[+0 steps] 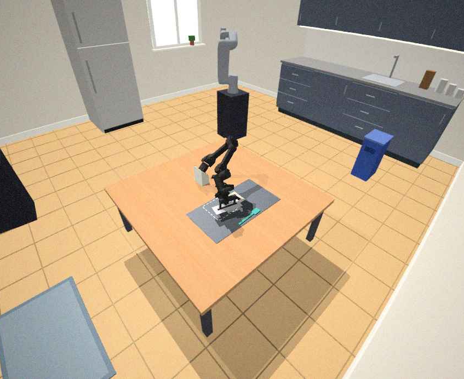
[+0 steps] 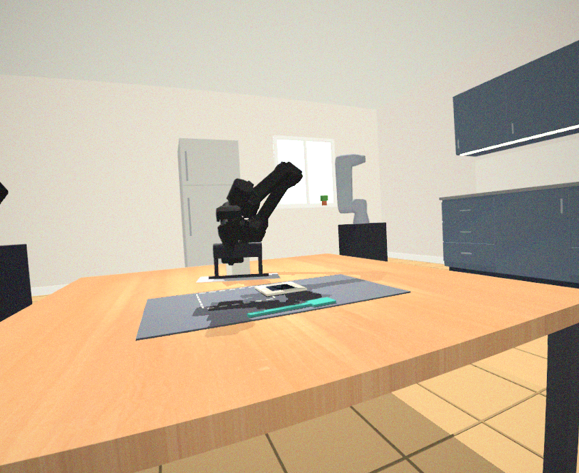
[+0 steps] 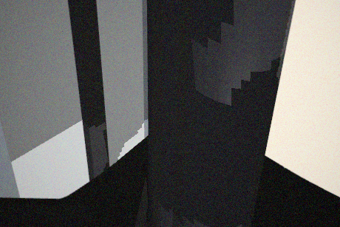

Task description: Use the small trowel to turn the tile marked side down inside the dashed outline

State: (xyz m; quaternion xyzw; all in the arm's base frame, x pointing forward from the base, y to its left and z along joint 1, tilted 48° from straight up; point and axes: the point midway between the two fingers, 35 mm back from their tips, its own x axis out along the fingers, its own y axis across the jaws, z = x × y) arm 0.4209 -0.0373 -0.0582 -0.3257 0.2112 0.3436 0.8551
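The teal spatula lies flat on the grey mat, apart from my gripper. The white tile lies flat with its dark marked side up, just right of the dashed outline. My gripper points down over the outline, beside the tile's left edge. Its fingers are shut on something. A flat white piece shows at the fingertips, and I cannot tell what it is. The wrist view is mostly dark gripper parts.
A white block stands upright on the wooden table at my arm's base, behind the mat. A grey arm on a dark pedestal stands on the floor beyond the table's far edge.
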